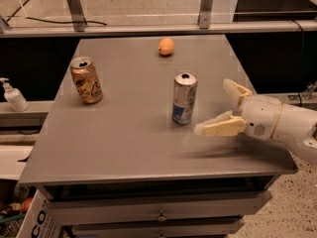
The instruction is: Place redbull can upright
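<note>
Down at the front edge, the grey desk [124,148] shows its drawers [158,214] below the top, and a cardboard box [35,221] pokes in at the lower left corner. Up on the right side, there's the hand [213,106], reaching in from the right on its white arm [282,128]. It's released: the two cream fingers [220,127] are spread wide, one low and pointing left, the other angled up and away. Nothing sits between them.

Just to the left of the hand, apart from it and not touched, is the redbull can [184,98]. It stands upright on the desk, a little right of centre, silver top with its dark opening facing up, blue panel toward the camera.

Across on the left side of the desk, well apart, a gold-bronze can [86,80] stands on its base too, opened at the top. Off the desk to the far left, a white pump bottle [14,96] rests on a lower ledge.

Further back, near the desk's far edge, lies a small orange fruit [166,46]. Behind it all runs a metal rail [148,29] with upright posts.
</note>
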Action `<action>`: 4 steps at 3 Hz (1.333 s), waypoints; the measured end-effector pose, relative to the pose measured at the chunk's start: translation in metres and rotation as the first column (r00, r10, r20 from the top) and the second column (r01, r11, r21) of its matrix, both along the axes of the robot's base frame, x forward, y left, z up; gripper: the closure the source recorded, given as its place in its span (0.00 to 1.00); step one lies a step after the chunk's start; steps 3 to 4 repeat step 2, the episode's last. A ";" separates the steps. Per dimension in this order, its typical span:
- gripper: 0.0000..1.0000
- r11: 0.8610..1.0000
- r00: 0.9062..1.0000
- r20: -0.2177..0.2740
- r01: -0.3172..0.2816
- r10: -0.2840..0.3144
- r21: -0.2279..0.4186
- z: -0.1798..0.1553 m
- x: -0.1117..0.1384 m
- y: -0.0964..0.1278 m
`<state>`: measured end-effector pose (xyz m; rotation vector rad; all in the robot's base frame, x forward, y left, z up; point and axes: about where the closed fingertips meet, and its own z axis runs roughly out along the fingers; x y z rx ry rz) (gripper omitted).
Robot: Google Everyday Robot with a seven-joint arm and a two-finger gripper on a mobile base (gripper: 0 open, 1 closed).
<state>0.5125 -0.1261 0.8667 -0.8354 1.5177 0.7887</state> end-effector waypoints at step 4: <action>0.00 0.997 0.998 0.018 0.068 -0.068 -0.024 0.006 0.001 -0.040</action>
